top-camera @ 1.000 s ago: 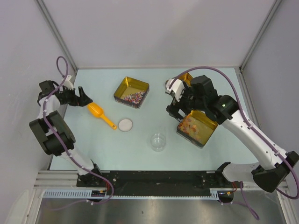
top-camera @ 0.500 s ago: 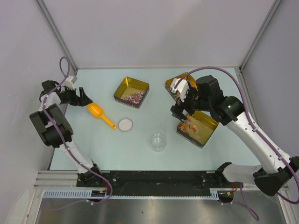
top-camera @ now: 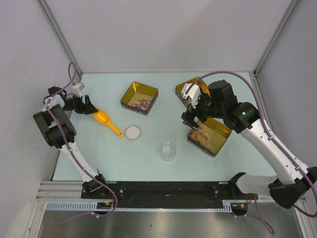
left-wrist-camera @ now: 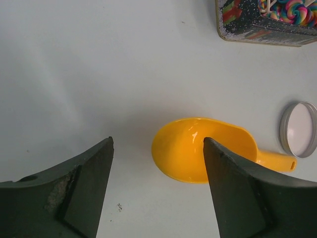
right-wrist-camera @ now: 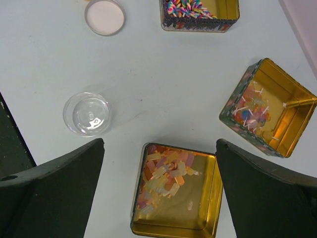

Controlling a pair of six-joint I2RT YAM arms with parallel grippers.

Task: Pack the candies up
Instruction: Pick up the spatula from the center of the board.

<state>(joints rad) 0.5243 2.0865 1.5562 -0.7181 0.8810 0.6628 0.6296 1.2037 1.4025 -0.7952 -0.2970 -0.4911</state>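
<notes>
Table point(top-camera: 99, 158), pale, 6 items on top.
Gold tin 1 point(top-camera: 132, 93) at 11 o'clock, tin 2 point(right-wrist-camera: 287, 119) at 1, tin 3 point(top-camera: 220, 130) at 4; orange scoop point(top-camera: 106, 121) at 9; white lid point(top-camera: 132, 132) at 8; clear cup point(top-camera: 168, 150) at 6.

Top edge cuts off the tin point(left-wrist-camera: 267, 33) and its candies point(left-wrist-camera: 290, 9).

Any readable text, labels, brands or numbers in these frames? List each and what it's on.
None readable.
The outer wall of the tin beyond the orange scoop carries a coloured print, too blurred to tell any lettering.
The white lid and the clear jar show no markings.
</notes>
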